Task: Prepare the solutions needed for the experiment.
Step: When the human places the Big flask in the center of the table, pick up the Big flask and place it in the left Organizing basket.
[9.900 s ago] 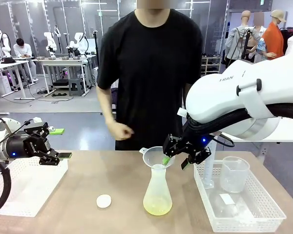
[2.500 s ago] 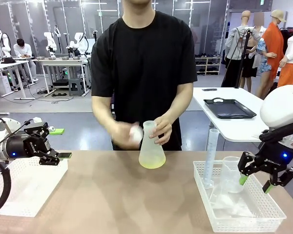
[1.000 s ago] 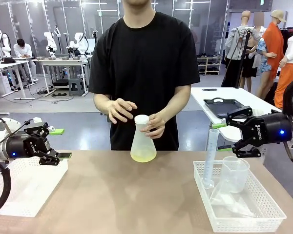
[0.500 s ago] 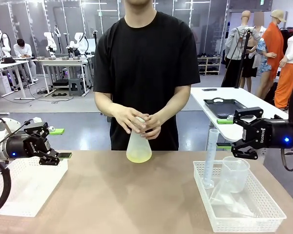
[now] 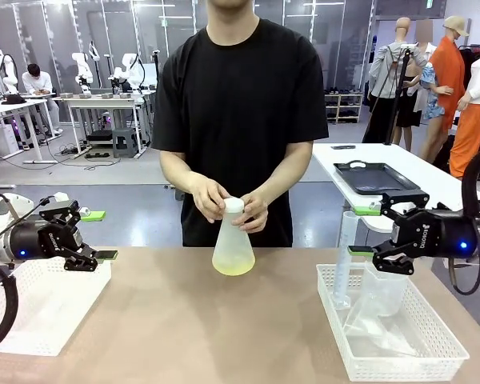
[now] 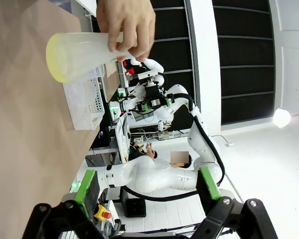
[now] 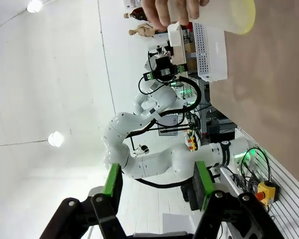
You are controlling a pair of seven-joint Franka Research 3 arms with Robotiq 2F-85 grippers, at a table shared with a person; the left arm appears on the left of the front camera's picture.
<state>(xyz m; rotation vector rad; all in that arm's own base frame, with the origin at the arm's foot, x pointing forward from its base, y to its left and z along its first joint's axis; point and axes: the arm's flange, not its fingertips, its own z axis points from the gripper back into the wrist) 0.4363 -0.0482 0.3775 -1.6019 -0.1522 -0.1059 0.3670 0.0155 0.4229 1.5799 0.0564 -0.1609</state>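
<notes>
**Person holds the capped flask in the middle; both grippers are open and empty at the sides**

At the left, the left gripper (image 5: 98,235) hangs over the far corner of a white basket (image 5: 32,320). Its two fingers are spread apart and nothing is between the green pads; the left wrist view shows the same gap. I think it is parked at this side so that the middle of the table (image 5: 168,336) is free for the person.

In the middle, one hand (image 5: 208,198) and the other hand (image 5: 254,212) of the person close around the neck of the frosted conical flask (image 5: 234,248), just under its white cap (image 5: 234,205). The solutions (image 5: 234,267), a small amount of pale yellow-green liquid, lie in the bottom of this flask, toward the far edge of the table. Because the cap is on and the grip is at the neck, the hold is probably for swirling or shaking the liquid without a spill. I cannot tell whether the base touches the table.

At the right, the right gripper (image 5: 363,230) points toward the middle, with its fingers wide apart and empty. It hangs over the far left corner of the second basket (image 5: 432,352), near the top of the upright measuring cylinder (image 5: 343,264) and the clear beaker (image 5: 382,280) that stand inside. These tools are kept in the basket, I suppose, to be out of the way but within reach.
</notes>
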